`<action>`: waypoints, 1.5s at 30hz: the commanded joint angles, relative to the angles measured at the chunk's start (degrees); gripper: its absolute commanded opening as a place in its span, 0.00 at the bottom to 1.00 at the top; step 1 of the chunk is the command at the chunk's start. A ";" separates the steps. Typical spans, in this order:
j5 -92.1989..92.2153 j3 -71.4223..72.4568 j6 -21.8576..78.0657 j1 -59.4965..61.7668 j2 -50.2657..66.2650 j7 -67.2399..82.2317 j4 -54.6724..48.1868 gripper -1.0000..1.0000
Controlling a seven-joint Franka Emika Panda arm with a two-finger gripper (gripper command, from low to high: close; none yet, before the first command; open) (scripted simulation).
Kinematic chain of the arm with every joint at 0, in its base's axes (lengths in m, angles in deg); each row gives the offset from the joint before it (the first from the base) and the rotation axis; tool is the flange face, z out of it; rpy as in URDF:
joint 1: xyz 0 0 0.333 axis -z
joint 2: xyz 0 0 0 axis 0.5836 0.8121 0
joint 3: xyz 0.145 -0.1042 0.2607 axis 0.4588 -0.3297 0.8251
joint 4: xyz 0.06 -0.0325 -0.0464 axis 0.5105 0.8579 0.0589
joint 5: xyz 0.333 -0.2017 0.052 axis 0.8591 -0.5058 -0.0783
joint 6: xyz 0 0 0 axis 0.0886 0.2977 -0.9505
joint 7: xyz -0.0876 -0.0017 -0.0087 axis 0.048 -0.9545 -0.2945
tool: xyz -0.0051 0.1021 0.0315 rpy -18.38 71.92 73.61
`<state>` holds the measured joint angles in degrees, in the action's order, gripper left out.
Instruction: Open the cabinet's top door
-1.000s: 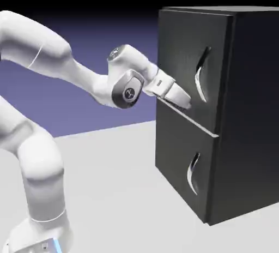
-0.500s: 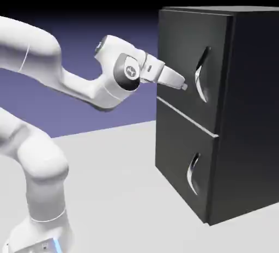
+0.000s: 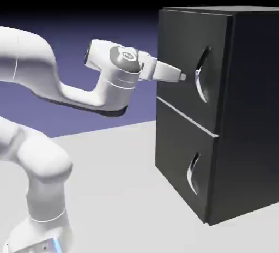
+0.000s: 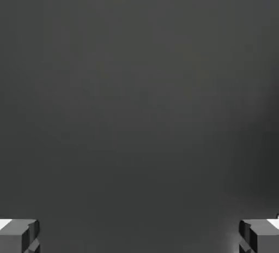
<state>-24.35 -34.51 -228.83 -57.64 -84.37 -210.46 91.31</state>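
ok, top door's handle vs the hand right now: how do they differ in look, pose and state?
The top door's handle is a curved, silvery bar; the hand ends in two small blocky grey tips. The handle runs mostly up and down, while the hand points roughly sideways toward the door. The handle is fixed to the closed door; the hand is open, holding nothing.

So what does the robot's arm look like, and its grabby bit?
The arm is smooth, shiny white and made of chunky, rounded parts, with thin seam lines. One joint has a dark grey round cap with a little mark on it. The pincer has two small, blocky grey fingertips.
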 commanded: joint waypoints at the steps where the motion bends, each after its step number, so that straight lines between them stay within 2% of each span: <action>1: -2.50 -0.71 0.05 -0.53 -0.43 -1.94 -0.24 1.00; 22: -54.82 -15.61 1.10 -11.63 -9.47 -42.72 -5.17 1.00; 24: -56.25 -16.01 1.13 -11.93 -9.72 -43.83 -5.30 1.00; 29: -58.72 -21.35 5.03 -21.72 -4.11 -45.48 -11.39 1.00; 30: -58.72 -21.35 5.03 -21.72 -4.11 -45.48 -11.39 0.00; 37: -51.26 -11.16 8.20 -9.26 -5.30 -44.91 -4.01 0.00; 45: -34.71 4.31 11.46 7.32 -11.46 -39.31 6.24 0.00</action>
<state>-59.13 -30.20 -217.41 -50.32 -95.84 -249.76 97.53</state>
